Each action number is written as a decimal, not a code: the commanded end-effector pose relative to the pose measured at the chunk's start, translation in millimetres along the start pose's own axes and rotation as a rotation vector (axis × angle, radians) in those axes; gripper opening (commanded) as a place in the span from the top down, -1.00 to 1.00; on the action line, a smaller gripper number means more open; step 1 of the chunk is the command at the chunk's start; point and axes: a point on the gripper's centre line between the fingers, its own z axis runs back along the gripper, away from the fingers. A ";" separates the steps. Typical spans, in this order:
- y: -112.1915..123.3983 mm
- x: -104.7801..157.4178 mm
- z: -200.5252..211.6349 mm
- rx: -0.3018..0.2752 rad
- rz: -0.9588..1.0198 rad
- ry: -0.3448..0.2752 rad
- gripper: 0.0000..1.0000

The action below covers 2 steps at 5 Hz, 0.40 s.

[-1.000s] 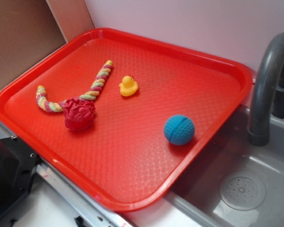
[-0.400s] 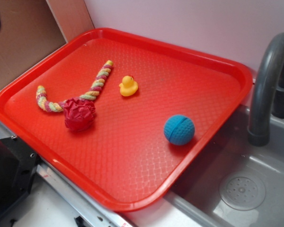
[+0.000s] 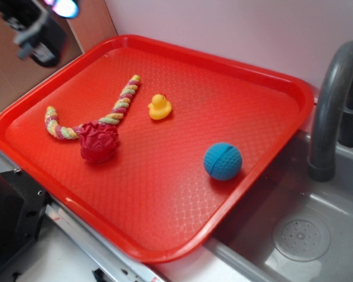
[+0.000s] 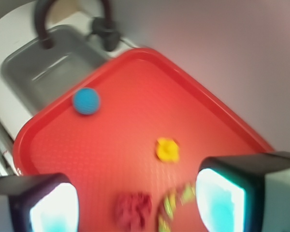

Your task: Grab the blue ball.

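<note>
Dimpled, grooved blue ball on pebbled red tray.

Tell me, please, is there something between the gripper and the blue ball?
Roughly, yes: the yellow duck and the red ball with its rope lie on the tray between the gripper at the far corner and the blue ball. Coming from above should avoid them.
</note>
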 end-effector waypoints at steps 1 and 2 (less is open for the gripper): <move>-30.4 66.1 -67.1 -0.278 -0.431 -0.083 -1.00; -49.0 70.8 -94.8 -0.386 -0.621 0.043 -1.00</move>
